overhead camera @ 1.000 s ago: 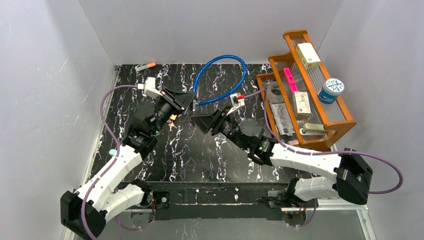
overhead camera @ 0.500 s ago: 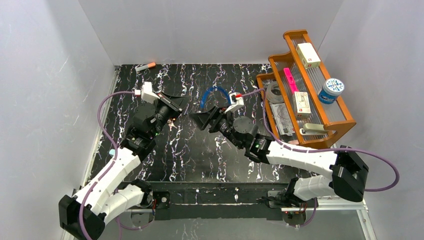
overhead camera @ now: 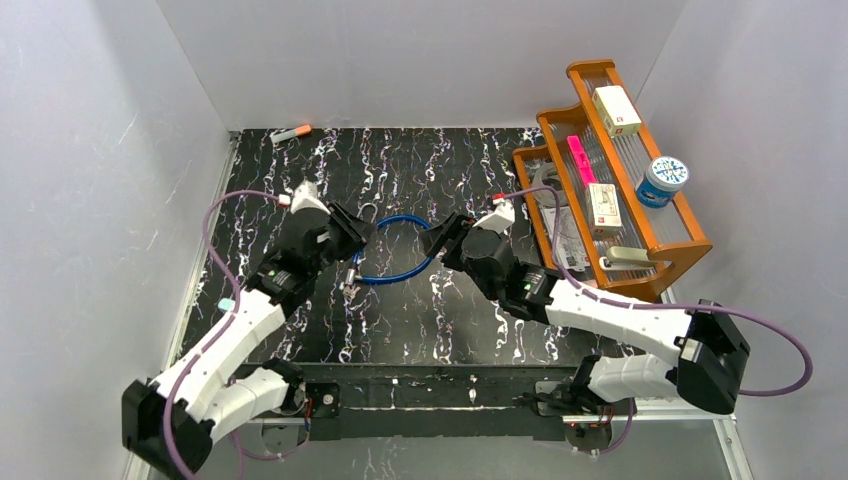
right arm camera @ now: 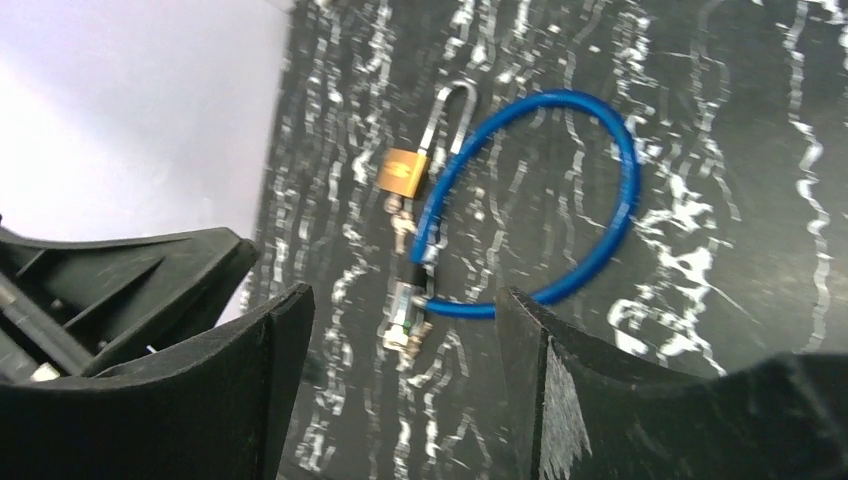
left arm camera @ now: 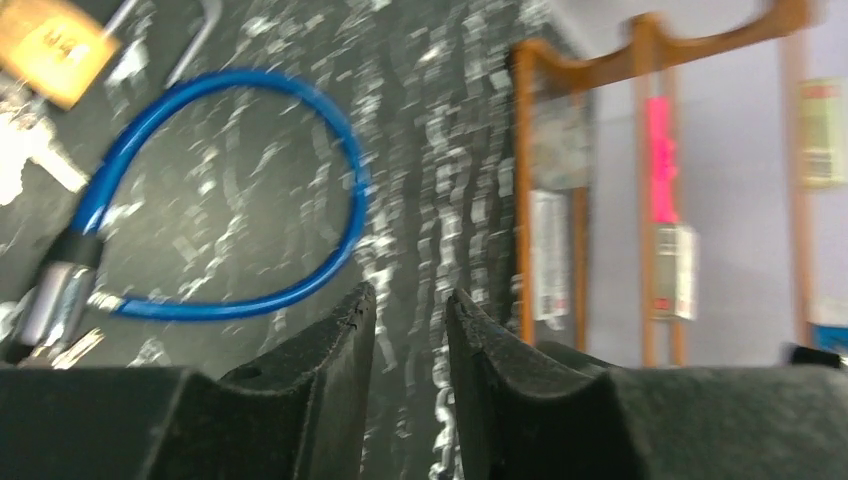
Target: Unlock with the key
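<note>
Cable [overhead camera: 385,282] is lying as a loose blue loop on the table [overhead camera: 420,330] in the overhead view. The left gripper [overhead camera: 352,232] is hanging at the cable's left and the right gripper [overhead camera: 447,235] at its right, neither touching it. The rack [overhead camera: 592,68] is standing well to the cable's right, likely crowding that arm, while bare table is lying open on the cable's near side. From the left wrist, the fingers are sitting narrowly parted and gripping nothing. The padlock [left arm camera: 50,45] and blurred keys [left arm camera: 30,150] are lying just beside the cable's far end. From the right wrist, the fingers are spread wide and empty above the lock barrel [right arm camera: 403,320], which is closing the cable's loop. Something brassy at the barrel's end may be a key, though it is too small to tell. The coated cable is probably going to flop and slide, so the rigid metal barrel is looking like the place to pinch, with the thin key needing a light, square grip.
</note>
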You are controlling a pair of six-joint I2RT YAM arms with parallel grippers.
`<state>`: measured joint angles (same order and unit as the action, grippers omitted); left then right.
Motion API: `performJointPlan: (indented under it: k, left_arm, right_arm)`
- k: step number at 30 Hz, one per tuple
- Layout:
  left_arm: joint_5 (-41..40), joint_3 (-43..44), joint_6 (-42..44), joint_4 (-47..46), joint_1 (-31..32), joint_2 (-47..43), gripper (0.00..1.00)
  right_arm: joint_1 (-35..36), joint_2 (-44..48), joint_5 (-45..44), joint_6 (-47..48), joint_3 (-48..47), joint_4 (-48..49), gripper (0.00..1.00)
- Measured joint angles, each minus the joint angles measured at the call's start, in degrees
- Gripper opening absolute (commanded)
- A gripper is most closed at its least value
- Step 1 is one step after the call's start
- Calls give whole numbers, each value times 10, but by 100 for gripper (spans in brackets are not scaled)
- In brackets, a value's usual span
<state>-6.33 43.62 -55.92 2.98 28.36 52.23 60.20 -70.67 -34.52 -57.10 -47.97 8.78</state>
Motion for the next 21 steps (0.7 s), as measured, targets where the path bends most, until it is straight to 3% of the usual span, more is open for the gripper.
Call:
performJointPlan:
  k: [4,7,11,18,21]
  left_arm:
    - [-24,12,38,90,0,77,65]
    - [-53,35,73,153,0,140,69]
    - [-81,82,124,203,-4,221,68]
    - [-98,149,183,238,-18,346,48]
    - [-95,154,197,249,-32,385,46]
  right_arm:
    - [-15,-8,14,3,0,-66,73]
    - [-30,-39,36,1,-8,-114,70]
    - [-36,-80,67,-5,-17,-151,70]
    - [-36,-87,102,-18,-15,-158,70]
    - [-36,-87,108,-20,-9,-157,70]
